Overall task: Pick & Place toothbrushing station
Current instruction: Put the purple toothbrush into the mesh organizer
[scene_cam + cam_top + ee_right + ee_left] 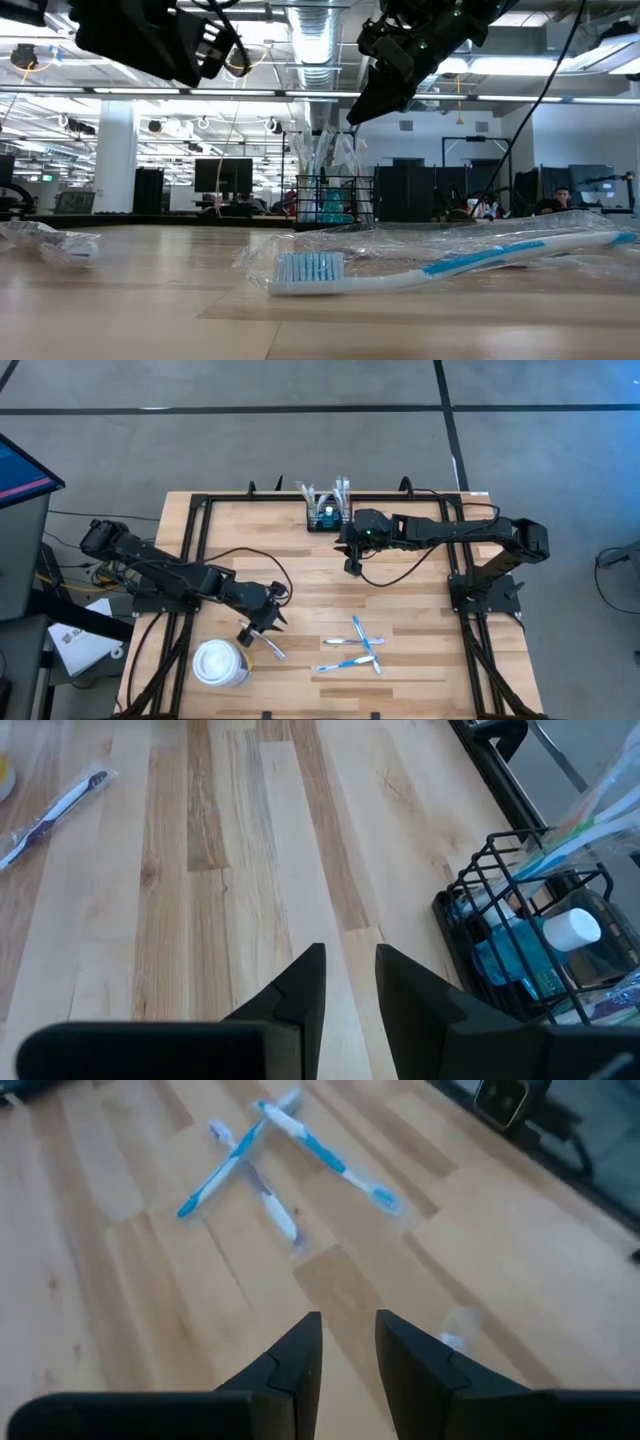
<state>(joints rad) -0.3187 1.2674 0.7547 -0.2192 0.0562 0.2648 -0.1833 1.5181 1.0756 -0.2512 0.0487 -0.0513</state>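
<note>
A wrapped toothbrush (440, 268) lies near the table's (120, 310) front edge, white bristle head pointing left, blue-and-white handle running right inside clear plastic. Another wrapped item (50, 243) lies at the left edge. Toward the far edge stands the black wire toothbrushing station (335, 200), holding wrapped brushes and something blue. Two dark arms hang above, fingers unclear.

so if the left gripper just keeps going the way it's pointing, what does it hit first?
Probably bare table. The left gripper, empty with a small gap, points down at wood; the crossed toothbrushes lie farther along, though depth is unclear.
</note>
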